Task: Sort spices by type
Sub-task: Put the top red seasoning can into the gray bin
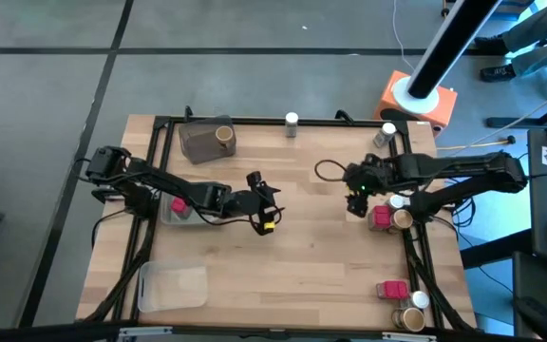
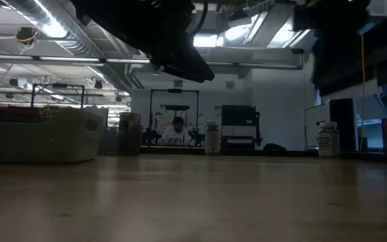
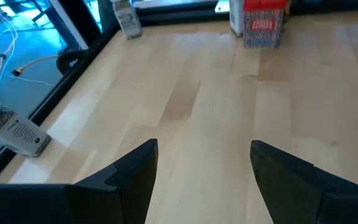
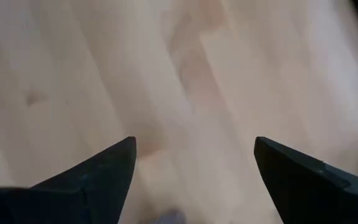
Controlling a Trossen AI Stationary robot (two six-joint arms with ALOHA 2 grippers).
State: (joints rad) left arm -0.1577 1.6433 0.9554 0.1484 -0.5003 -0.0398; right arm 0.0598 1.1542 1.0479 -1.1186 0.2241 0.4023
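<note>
Near right corner of the surface: a pink packet with two jars. Mid-surface, left claw and right claw both released, empty. Beside the right claw, another packet. Far edge: white-capped jar.

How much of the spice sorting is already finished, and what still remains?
Done: a brown-topped jar lies in the grey tray; a pink packet sits in the tray under the left arm. In hand: nothing; the left pincer and right pincer are open and empty. Left: white-capped jar at the far edge and the mixed clusters on the right.
</note>
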